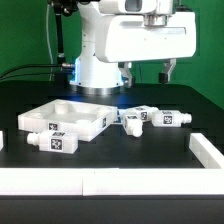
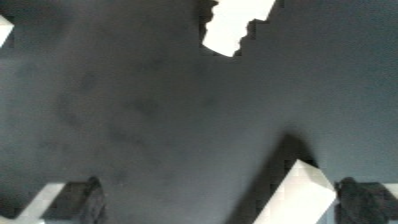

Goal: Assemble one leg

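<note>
In the exterior view the white tabletop (image 1: 72, 108) with a raised rim lies on the dark table at the exterior view's left. One leg (image 1: 56, 141) (image 1: 55, 143) with a tag lies at its front edge. Three more legs (image 1: 135, 118) (image 1: 171, 118) lie close together to its right. My gripper (image 1: 148, 72) hangs open and empty high above those three legs. In the wrist view the gripper (image 2: 217, 205) shows only its dark fingertips (image 2: 71, 200) wide apart over bare dark table. A white jagged shape (image 2: 231, 35) and a white wedge (image 2: 311, 188) show there; I cannot tell what they are.
The robot's white base (image 1: 95, 60) stands behind the tabletop. A white border wall (image 1: 100, 182) runs along the table's front, with another piece (image 1: 208, 152) at the exterior view's right.
</note>
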### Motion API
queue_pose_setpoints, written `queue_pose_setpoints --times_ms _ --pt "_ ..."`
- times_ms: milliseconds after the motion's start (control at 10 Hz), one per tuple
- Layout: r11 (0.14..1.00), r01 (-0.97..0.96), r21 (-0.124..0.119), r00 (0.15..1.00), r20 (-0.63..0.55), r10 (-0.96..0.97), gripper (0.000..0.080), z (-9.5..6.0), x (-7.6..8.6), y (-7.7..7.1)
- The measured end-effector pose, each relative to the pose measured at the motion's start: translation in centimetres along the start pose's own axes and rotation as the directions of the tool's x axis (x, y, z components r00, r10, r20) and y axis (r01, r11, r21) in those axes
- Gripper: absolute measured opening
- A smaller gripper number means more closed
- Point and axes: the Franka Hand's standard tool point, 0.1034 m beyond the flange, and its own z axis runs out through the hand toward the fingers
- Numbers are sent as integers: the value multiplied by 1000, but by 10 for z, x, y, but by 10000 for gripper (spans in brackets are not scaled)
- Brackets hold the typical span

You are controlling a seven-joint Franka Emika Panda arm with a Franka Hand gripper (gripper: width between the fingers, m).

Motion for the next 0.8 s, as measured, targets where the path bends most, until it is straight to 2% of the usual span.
queue_pose_setpoints --times_ms 300,400,500,700,800 --pt "1000 -7 3 1000 4 7 650 2 -1 2" --pt "997 -75 25 997 31 75 650 8 -9 8" --pt "988 -149 30 988 55 147 650 15 -16 8" --pt "969 -244 33 966 99 240 650 36 -26 -6" --pt "967 -253 32 965 80 250 650 50 -24 -13"
